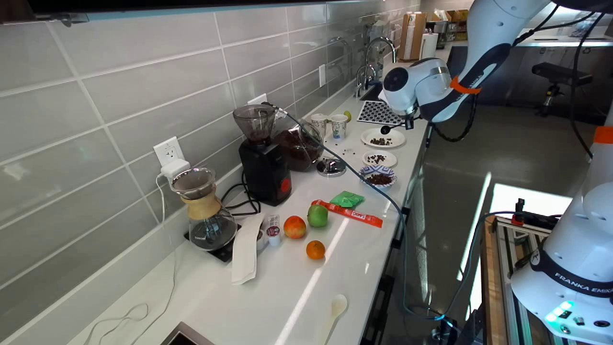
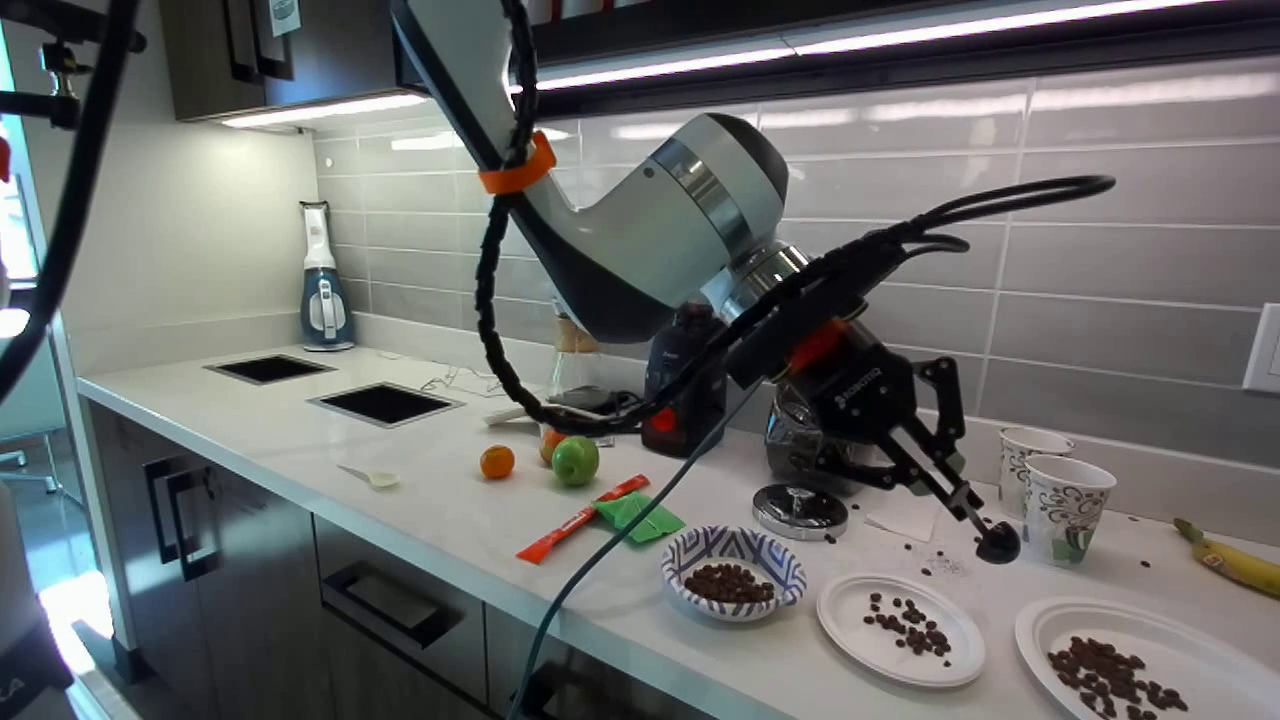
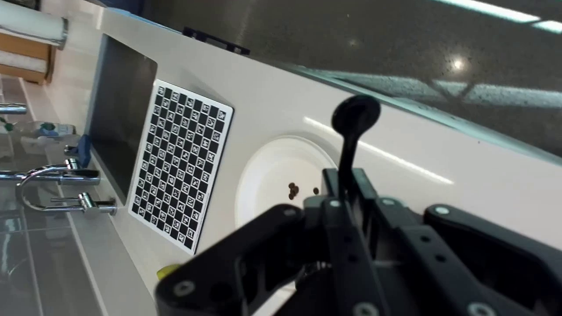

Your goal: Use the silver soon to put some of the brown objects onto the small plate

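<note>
White, the small plate [image 2: 860,646] lies, in an exterior view, lower left of the spoon [image 2: 997,544] that the fingers [image 3: 363,183] clasp.

An orange band [image 1: 463,87] circles the white arm [image 1: 481,36].

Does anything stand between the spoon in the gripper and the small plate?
Nothing visible does: in both exterior views, open air separates the spoon in the gripper from the small plate. The cups stand nearer the wall.
</note>
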You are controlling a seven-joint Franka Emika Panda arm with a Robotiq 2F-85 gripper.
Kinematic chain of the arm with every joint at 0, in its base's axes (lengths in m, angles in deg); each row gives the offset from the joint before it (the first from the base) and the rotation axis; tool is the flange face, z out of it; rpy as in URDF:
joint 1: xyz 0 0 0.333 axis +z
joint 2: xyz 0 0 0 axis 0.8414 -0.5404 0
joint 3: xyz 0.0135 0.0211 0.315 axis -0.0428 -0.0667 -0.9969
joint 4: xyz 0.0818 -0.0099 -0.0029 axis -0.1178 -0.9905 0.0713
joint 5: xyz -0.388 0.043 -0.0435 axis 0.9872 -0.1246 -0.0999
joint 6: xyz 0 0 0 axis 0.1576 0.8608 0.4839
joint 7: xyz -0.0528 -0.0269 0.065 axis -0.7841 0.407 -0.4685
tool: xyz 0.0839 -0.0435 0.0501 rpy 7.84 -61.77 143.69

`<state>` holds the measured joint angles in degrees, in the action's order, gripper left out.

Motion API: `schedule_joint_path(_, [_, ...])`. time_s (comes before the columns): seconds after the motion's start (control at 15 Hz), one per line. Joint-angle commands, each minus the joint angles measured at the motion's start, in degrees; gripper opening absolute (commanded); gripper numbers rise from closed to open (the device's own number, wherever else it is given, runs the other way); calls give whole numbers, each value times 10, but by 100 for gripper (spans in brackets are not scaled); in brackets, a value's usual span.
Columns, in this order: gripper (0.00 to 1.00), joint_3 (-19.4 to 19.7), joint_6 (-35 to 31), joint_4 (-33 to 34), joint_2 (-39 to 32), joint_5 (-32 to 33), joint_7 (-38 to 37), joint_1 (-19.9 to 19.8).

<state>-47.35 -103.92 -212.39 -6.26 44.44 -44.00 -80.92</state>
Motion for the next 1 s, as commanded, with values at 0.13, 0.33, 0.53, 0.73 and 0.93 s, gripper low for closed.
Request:
schedule_joint_path(0.13, [2,4,-118,32,-42,-219,85,-26])
schedule_joint_path(0.33, [2,-39,-171,33,-60,-360,151,-71])
schedule_joint_path(0.53, [2,-49,-213,28,-73,-493,240,-70])
schedule_joint_path(0.73, [9,-21,-211,23,-68,-514,257,-39])
schedule_joint_path(0.93, [9,-24,-213,24,-70,-526,265,-40])
